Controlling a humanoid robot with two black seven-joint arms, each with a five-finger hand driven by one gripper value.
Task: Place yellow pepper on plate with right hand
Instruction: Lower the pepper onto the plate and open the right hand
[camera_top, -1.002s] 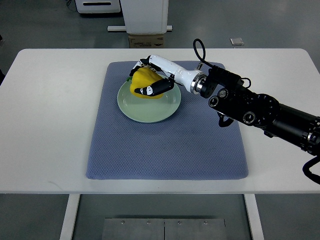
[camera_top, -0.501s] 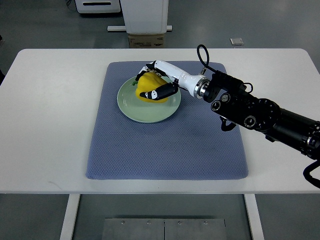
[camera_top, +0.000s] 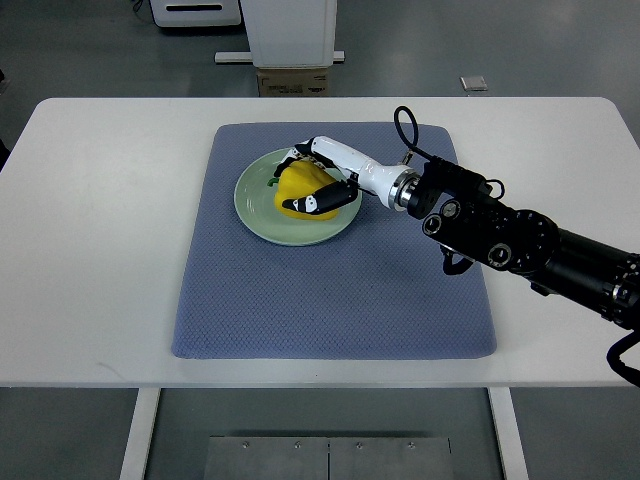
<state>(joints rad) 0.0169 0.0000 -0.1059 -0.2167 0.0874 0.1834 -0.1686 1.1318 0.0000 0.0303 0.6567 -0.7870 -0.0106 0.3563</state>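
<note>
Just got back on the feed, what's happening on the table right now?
The right hand is wrapped around the yellow pepper and has it over the pale green plate, which sits on the blue mat on the white table. The fingers are closed on the pepper, so it has not been let go. Whether it rests fully on the plate cannot be told from this view. The left arm is not in view.
</note>
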